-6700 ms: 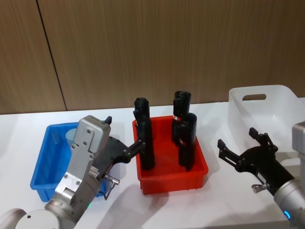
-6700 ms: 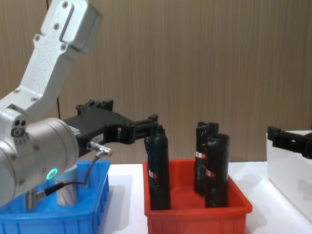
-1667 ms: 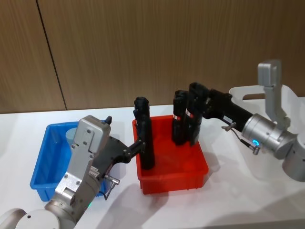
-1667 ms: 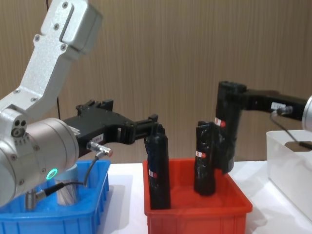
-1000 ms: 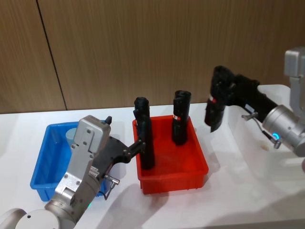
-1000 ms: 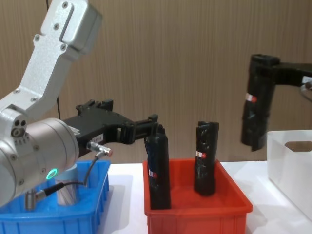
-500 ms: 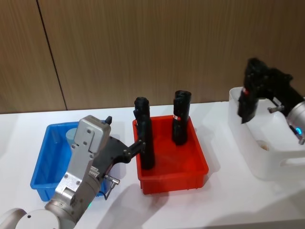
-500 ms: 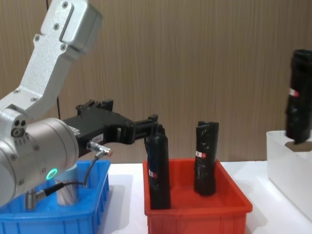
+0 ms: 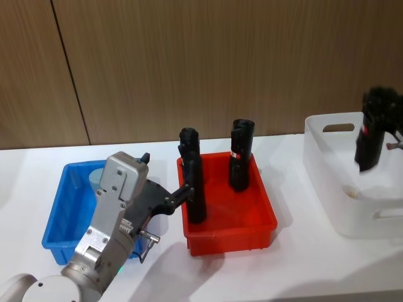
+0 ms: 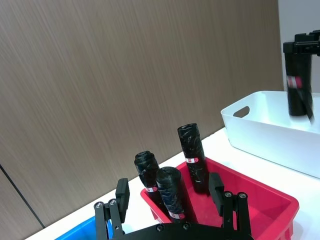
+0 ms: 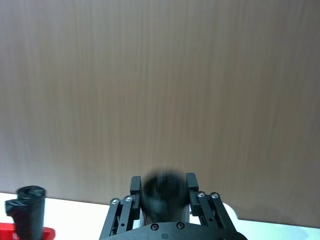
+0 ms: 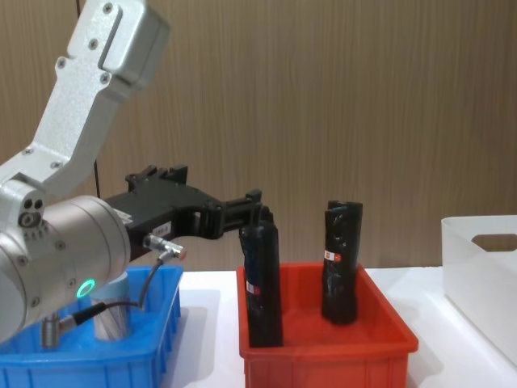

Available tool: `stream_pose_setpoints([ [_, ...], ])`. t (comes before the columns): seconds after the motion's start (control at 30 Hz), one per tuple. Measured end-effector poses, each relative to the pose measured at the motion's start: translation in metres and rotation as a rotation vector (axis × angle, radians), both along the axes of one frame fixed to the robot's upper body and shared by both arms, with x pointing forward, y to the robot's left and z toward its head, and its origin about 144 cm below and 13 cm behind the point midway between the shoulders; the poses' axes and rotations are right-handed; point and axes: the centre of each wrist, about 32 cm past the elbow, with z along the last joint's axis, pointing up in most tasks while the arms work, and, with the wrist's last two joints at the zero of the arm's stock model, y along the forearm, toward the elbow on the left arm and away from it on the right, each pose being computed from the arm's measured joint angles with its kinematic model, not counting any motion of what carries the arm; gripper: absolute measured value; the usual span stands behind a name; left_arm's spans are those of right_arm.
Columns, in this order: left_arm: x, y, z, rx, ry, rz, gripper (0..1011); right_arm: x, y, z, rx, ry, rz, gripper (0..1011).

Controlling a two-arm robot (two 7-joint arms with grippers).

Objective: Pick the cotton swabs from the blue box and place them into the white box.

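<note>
A brown wood-panel wall (image 9: 189, 63) stands behind the white table (image 9: 302, 270). The left arm comes in at the near left, and its left gripper (image 10: 169, 190) hangs between the blue box (image 9: 60, 214) and the red bin (image 9: 233, 229). Its claw is spread wide and grasps nothing, and its tip is close to the near left roll in the bin. The white box (image 9: 327, 182) sits at the far right of the table, well apart from the blue box at the left, with the red bin between the two. The right gripper (image 11: 163, 185) is above the white box, its claw opening to let go of a black roll (image 9: 367, 145). That roll is upright, its lower end inside the box, below its rim. More black rolls (image 9: 239, 154) stand upright in the red bin. A cotton swab jar (image 12: 109, 315) with a pale lid stands in the far part of the blue box, partly hidden by the left arm; neither gripper touches it.
</note>
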Motion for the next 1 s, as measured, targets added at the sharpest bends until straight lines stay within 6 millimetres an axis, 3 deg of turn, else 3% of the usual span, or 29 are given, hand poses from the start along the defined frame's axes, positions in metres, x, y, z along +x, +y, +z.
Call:
stream_pose_setpoints([
  [0.53,0.000,0.000,0.000,0.000,0.000,0.000,1004,0.003,-0.016,-0.008,-0.005,0.011,-0.042,987],
  [1.0,0.000,0.000,0.000,0.000,0.000,0.000,1004,0.002,-0.021,-0.010,-0.006,0.010,-0.045,1002],
])
